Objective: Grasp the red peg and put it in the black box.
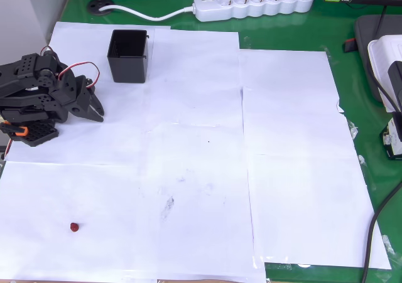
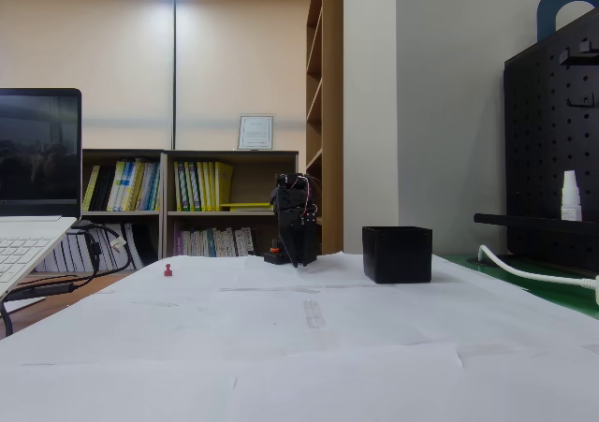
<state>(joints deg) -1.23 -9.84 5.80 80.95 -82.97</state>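
From overhead, the peg (image 1: 74, 226) lies alone near the table's (image 1: 201, 170) lower left corner, well apart from the box (image 1: 129, 56) by the upper edge. The pincer (image 1: 94, 108) looks nearly closed, empty.

In the fixed view, the peg (image 2: 168, 270) looks tiny, hard, light, likely to roll; pinch its middle.

green table (image 1: 352, 95) | white paper sheets (image 1: 188, 170) | red peg (image 1: 74, 226) | black box (image 1: 129, 56) | power strip (image 1: 251, 4)

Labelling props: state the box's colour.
Black, plain and unpatterned; the black box shows best in the overhead view.
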